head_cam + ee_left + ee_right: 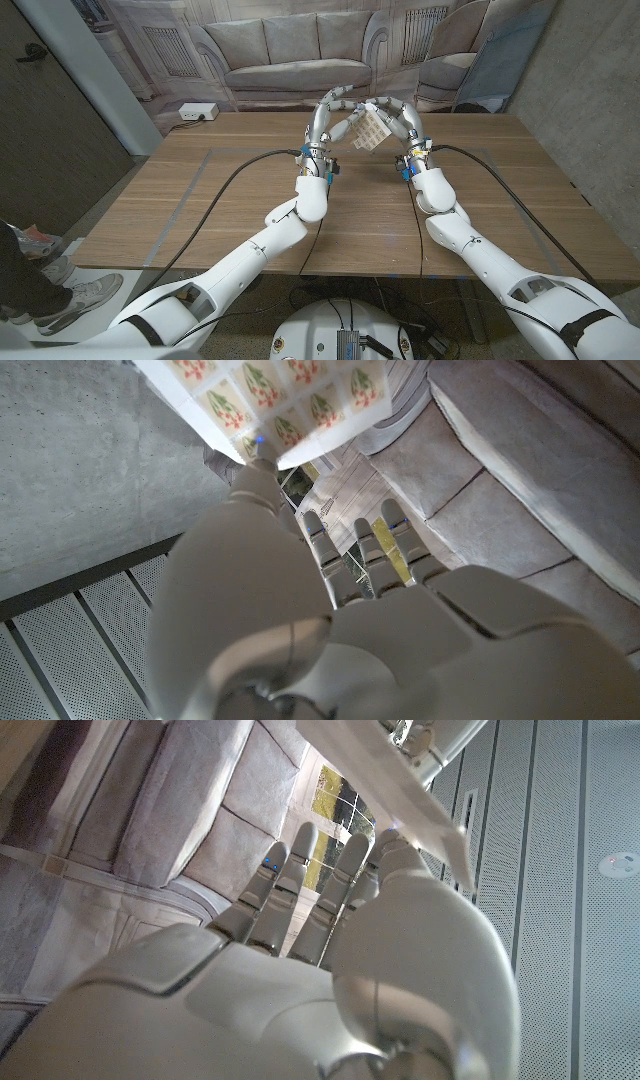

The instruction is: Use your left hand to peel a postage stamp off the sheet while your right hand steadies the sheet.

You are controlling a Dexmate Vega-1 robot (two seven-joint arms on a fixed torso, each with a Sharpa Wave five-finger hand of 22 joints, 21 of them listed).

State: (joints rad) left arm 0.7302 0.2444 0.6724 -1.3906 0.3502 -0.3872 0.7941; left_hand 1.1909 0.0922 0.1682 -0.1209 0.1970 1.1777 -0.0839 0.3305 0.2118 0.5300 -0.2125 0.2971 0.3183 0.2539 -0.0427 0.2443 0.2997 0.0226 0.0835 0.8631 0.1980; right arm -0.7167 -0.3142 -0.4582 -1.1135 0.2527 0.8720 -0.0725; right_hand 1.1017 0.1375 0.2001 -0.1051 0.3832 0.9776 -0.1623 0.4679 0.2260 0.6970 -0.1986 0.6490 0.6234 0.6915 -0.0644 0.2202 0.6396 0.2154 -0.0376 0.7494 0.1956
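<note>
The stamp sheet (pixel 372 128), a white sheet with small stamps printed with red fruit (pixel 270 395), is held up in the air above the far middle of the wooden table (pixel 200 210). My left hand (pixel 330 118) is raised just left of it, and its thumb tip (pixel 262 455) touches the sheet's edge. Its other fingers (pixel 362 545) are gently bent toward the sheet. My right hand (pixel 405 125) holds the sheet from the right, with its thumb (pixel 395 838) against the underside. The sheet (pixel 400 790) appears edge-on in the right wrist view.
A white box (pixel 197 112) sits at the table's far left corner. Black cables (pixel 240 175) run along both arms over the table. A person's legs and shoes (pixel 60 290) stand at the left edge. A printed sofa backdrop (pixel 290 50) hangs behind.
</note>
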